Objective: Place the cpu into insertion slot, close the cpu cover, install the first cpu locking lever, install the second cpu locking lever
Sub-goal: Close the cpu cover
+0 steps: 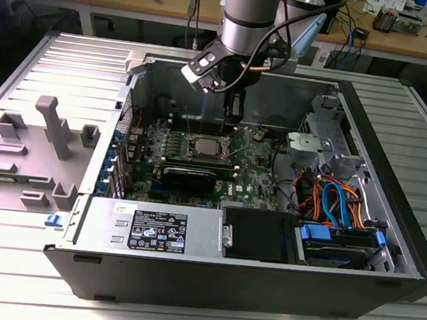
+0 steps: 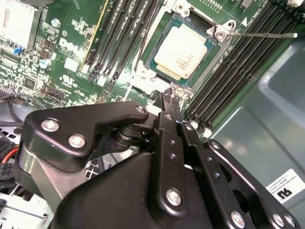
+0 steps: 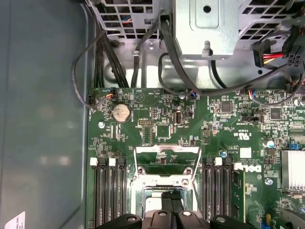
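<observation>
Open PC case (image 1: 187,278) lies on its side w/ green motherboard (image 1: 260,181) inside. A black expansion card (image 1: 189,177) sits just beside the socket, long memory slots (image 2: 119,38) flank it on both sides, and orange/blue cables (image 1: 330,201) bunch well apart at the exterior view's right. The cpu (image 2: 183,51) lies flat in the insertion slot (image 2: 151,59), w/ the cpu cover (image 2: 210,59) swung open off it and a thin lever rod (image 2: 262,34) sticking out from one corner. Gripper (image 2: 167,98) hangs at the socket's edge, jaws together, nothing seen betw. them.
</observation>
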### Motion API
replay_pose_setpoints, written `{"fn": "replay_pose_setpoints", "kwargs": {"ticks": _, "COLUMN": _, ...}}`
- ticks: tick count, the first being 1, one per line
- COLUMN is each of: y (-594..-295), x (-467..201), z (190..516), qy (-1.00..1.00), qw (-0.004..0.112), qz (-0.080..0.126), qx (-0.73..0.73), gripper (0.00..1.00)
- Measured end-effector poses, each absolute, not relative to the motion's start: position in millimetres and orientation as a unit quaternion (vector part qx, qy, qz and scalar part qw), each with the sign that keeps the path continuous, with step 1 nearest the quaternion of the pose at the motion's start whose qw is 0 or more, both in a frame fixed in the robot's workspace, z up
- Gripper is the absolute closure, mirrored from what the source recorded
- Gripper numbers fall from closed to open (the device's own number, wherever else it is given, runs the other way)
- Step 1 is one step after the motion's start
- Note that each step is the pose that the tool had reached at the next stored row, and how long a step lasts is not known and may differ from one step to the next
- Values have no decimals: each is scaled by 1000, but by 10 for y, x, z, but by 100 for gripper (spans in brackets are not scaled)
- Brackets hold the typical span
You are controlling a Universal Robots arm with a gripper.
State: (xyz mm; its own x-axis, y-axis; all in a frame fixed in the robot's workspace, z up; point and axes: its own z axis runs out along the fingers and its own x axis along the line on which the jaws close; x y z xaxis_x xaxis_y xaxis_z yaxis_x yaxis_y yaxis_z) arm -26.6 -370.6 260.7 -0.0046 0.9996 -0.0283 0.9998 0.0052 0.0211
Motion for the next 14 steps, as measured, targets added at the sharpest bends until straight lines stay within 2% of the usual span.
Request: {"fn": "replay_pose_setpoints", "kwargs": {"ticks": 14, "y": -3706, "x": -90, "z": 2644, "qy": 709, "qw": 17, "qz": -3, "qx": 705, "gripper": 89}}
